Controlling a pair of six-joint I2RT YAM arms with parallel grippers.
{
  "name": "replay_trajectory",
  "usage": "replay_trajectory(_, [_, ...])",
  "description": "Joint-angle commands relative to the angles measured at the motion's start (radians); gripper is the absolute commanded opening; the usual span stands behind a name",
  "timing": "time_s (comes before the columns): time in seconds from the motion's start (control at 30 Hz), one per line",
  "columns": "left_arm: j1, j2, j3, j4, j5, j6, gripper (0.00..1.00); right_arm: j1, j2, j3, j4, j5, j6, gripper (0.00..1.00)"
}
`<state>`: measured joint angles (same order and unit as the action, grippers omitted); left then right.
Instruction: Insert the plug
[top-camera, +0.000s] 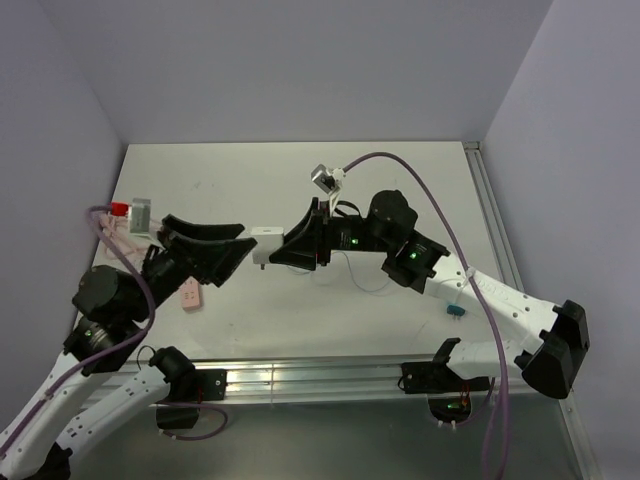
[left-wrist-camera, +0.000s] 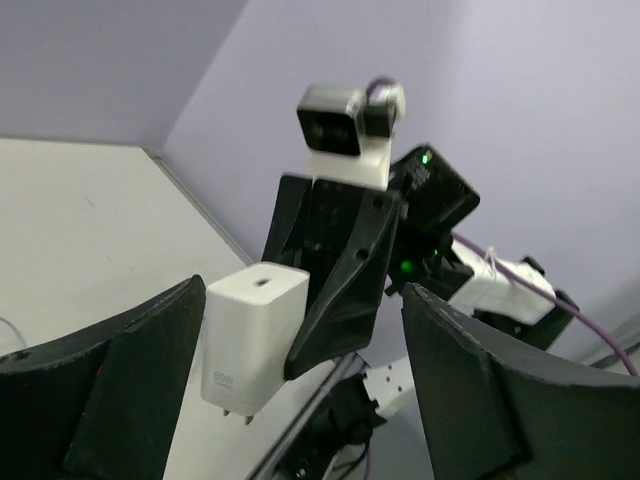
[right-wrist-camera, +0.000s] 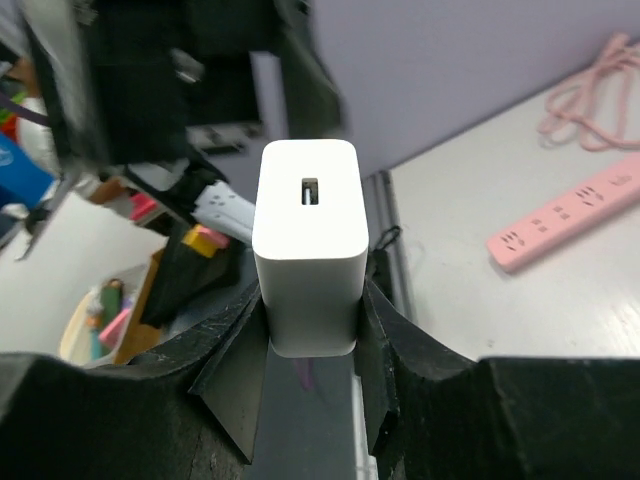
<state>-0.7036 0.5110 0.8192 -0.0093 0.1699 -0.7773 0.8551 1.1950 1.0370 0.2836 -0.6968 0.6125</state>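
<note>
My right gripper (top-camera: 272, 250) is shut on a white charger block (top-camera: 268, 239) and holds it above the table. In the right wrist view the block (right-wrist-camera: 308, 250) is pinched between both fingers (right-wrist-camera: 310, 300), its port facing the camera. My left gripper (top-camera: 246, 250) is open and faces the block. In the left wrist view (left-wrist-camera: 303, 300) the block (left-wrist-camera: 250, 335) hangs between the fingers, close to the left one, prongs down. A thin pale wire (top-camera: 372, 290) lies on the table under the right arm. Its tiny plug head is not visible.
A pink socket strip (top-camera: 192, 296) lies at the left under the left arm and also shows in the right wrist view (right-wrist-camera: 570, 215), with its coiled pink cord (right-wrist-camera: 590, 95). A red and grey item (top-camera: 130, 212) sits far left. A small teal object (top-camera: 455, 310) lies by the right arm.
</note>
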Motion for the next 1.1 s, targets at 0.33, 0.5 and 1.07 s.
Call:
replay_trajectory(0.33, [-0.002,0.455,0.693,-0.828,-0.101,0.092,0.46,0.088,-0.043,0.158,-0.55,0.377,-0.577,0.0])
replay_trajectory(0.5, [-0.002,0.446,0.626,-0.82,-0.075,-0.011,0.56,0.165,-0.08,0.104,-0.543,0.506,-0.655,0.0])
replay_trajectory(1.07, [-0.002,0.457,0.476,-0.92,0.092,-0.062,0.75,0.297,-0.063,0.057,-0.54,0.649,-0.792,0.0])
